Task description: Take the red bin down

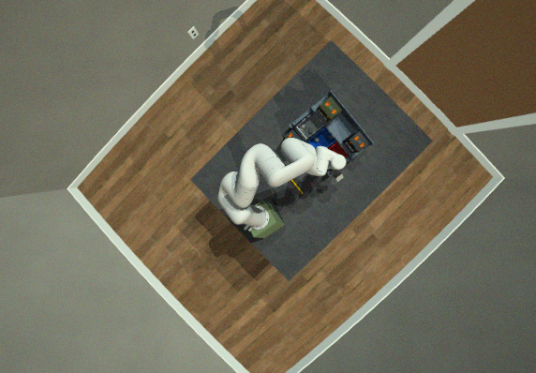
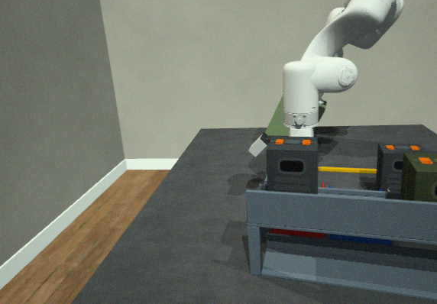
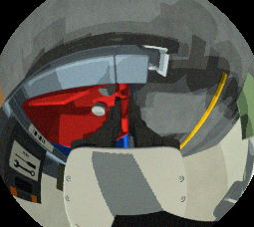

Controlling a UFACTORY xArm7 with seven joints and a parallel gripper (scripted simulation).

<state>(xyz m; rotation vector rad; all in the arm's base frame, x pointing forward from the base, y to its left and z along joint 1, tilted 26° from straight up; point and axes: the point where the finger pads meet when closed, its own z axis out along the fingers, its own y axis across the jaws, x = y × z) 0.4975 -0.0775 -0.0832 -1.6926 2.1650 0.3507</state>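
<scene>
Claw (image 3: 123, 119) clamped on red bin (image 3: 56, 116) wall – wrench-icon label (image 3: 24, 162) on adj. bin, no legible txt.

Arm (image 2: 367, 8): smooth white shell, faint sheen, plastic-like. Worktop (image 2: 183, 221): dark grey, matt, finely mottled. Shelf (image 2: 336, 211): flat grey-blue panels, matt, painted look. Dark bins (image 2: 292, 168): matt charcoal, plastic look, with orange tabs. Red bin (image 3: 56, 117): plain saturated red, smooth, no gloss. Floor (image 2: 57, 260): wood planks, low sheen. Walls (image 2: 191, 30): matt beige-grey.
</scene>
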